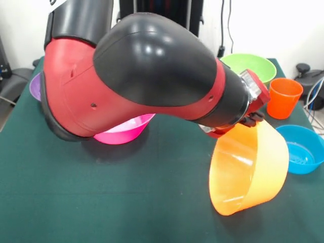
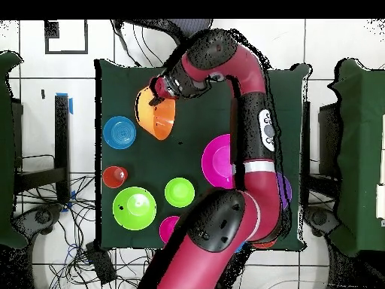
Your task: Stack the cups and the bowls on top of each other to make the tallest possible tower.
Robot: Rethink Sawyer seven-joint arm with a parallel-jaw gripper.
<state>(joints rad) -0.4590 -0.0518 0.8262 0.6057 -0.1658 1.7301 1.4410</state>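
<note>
Front view. Red and black arm [image 1: 136, 71] filling most of the upper frame, hiding much of the green table [image 1: 101, 202]. Gripper [image 1: 251, 117] at the upper rim of the large orange bowl [image 1: 248, 172], pinching that rim; bowl tipped on its side, opening toward the camera's left, lower edge close to the cloth. Wide open cloth along the near edge and to the left of the bowl. Blue bowl [image 1: 304, 149] just beside the orange bowl on the right, near the table's right edge. Orange-red cup [image 1: 283, 97] upright behind, big green bowl [image 1: 250, 66] farther back. Pink bowl [image 1: 124, 130] under the arm, a sliver of purple bowl [image 1: 34, 87] at the left edge.

Overhead view. Large orange bowl [image 2: 158, 117] near the table's top edge, gripper [image 2: 156, 98] at its upper rim. Blue bowl [image 2: 119, 132] just left of it, cup [image 2: 114, 177] below, big green bowl [image 2: 134, 208] near the bottom-left corner. Smaller green bowl [image 2: 179, 192] mid-table, pink bowl [image 2: 216, 159] to its right beside the arm. Bare cloth between orange and pink bowls.
</note>
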